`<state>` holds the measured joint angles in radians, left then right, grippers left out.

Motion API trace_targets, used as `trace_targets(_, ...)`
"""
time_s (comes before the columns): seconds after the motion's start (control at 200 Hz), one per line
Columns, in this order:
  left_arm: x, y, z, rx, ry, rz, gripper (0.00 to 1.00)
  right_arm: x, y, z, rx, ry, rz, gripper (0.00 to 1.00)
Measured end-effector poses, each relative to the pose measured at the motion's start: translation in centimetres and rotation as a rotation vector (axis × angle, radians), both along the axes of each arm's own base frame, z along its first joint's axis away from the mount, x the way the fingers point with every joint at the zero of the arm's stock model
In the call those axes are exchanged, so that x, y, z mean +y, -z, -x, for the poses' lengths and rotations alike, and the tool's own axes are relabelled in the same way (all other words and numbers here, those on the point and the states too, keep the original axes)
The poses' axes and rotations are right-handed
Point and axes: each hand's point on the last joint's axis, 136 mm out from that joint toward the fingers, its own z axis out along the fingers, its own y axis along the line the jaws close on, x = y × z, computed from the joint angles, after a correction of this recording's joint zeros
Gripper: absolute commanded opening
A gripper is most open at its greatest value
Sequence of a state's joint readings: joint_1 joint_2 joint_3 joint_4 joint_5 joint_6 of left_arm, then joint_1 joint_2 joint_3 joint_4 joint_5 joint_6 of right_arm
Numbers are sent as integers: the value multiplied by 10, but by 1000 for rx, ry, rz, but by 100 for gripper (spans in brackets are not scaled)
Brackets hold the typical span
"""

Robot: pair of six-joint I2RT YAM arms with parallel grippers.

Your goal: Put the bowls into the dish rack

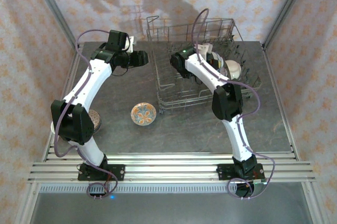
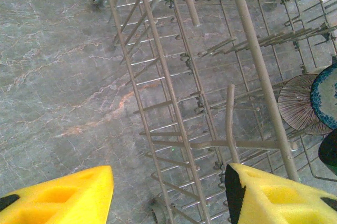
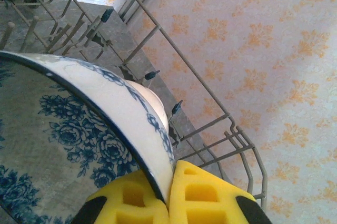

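Note:
The wire dish rack (image 1: 169, 99) stands at the back middle of the table. My right gripper (image 3: 169, 182) is inside it, shut on the rim of a white bowl with blue flowers (image 3: 79, 129), which is tilted on edge above the tines; the same bowl (image 1: 204, 50) shows pale from above. A cream bowl (image 1: 232, 69) rests in the rack's right part. My left gripper (image 2: 168, 187) hangs open over the rack's left edge (image 2: 158, 77) with nothing between its fingers. An orange patterned bowl (image 1: 143, 113) lies on the table in front of the rack.
A speckled bowl (image 1: 95, 118) sits partly under my left arm's elbow at the table's left. In the left wrist view a brown ribbed bowl (image 2: 296, 103) and a blue-rimmed bowl (image 2: 325, 95) stand among the tines. Patterned walls close in the table.

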<state>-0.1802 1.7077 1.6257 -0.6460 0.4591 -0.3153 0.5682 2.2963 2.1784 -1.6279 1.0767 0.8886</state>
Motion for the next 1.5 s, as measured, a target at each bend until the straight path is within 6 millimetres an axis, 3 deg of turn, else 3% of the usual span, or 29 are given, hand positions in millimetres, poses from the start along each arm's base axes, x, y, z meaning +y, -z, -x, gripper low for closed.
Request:
trace_targets(0.215, 0, 0, 0, 0, -1, 0, 59, 4, 4, -5, 18, -28, 67, 0)
trace_targets(0.32, 0, 0, 0, 1, -3, 3, 59, 9, 6, -7, 28, -46, 95, 5)
trace_targets(0.465, 1, 3, 2, 8, -9, 2, 59, 15, 9, -7, 49, -65, 115, 17)
trace_targets(0.636, 2, 6, 5, 20, -18, 8, 59, 18, 15, -5, 79, -68, 103, 23)
trace_targets(0.741, 2, 6, 6, 18, -21, 9, 59, 18, 17, -5, 93, -68, 103, 34)
trace_targets(1.231, 3, 8, 10, 22, -42, 26, 59, 21, 36, -1, 157, -51, 42, 36)
trace_targets(1.306, 3, 9, 11, 25, -43, 27, 59, 22, 39, -1, 169, -50, 40, 45)
trace_targets(1.501, 3, 11, 12, 29, -49, 32, 59, 23, 49, 2, 220, -47, 22, 53)
